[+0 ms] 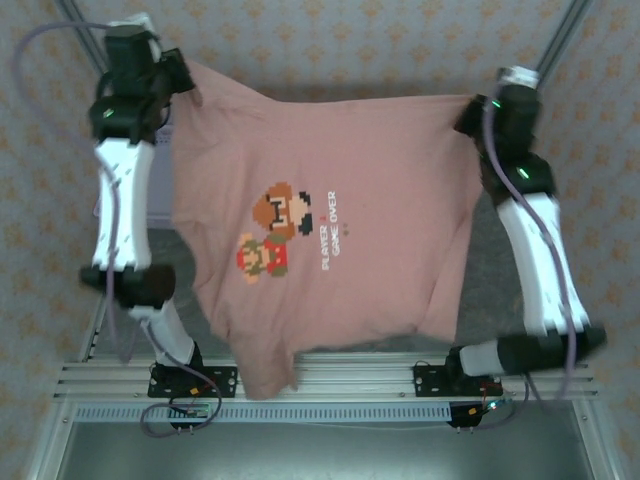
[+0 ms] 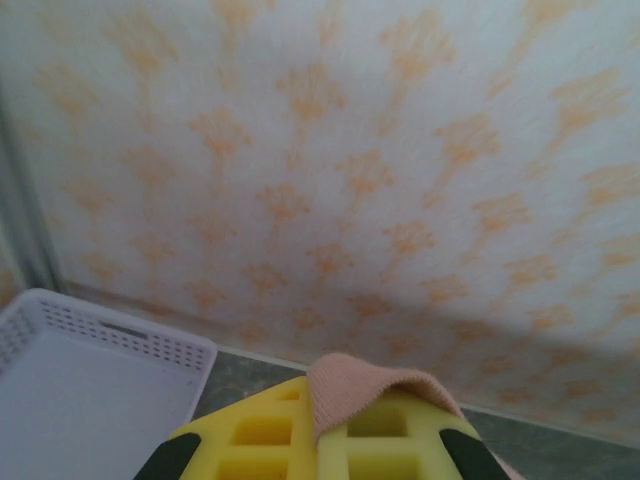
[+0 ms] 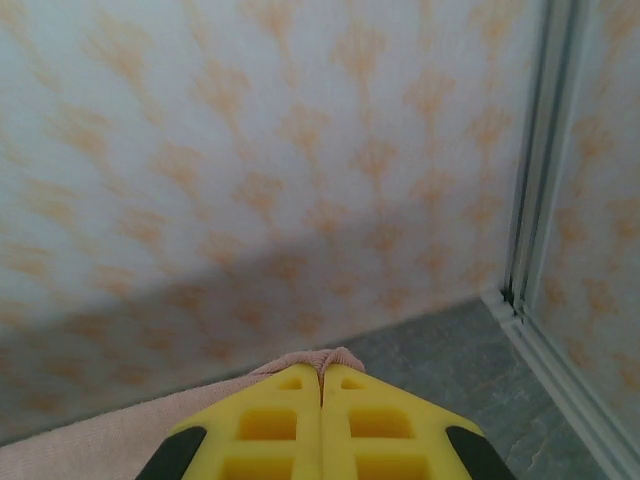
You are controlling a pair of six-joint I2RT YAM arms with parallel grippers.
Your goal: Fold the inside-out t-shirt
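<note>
The soft salmon-pink cloth t-shirt hangs spread above the grey desk. The left fingers and right fingers each pinch shut on a far corner (print uppermost), probably to lay it flat.

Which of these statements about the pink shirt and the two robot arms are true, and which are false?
1. The left gripper and the right gripper are both shut on the t-shirt. True.
2. The t-shirt lies neatly folded. False: it hangs spread out between the two grippers.
3. Its print faces the top camera. True.
4. The print sits on a sleeve. False: it is near the middle of the t-shirt.
</note>
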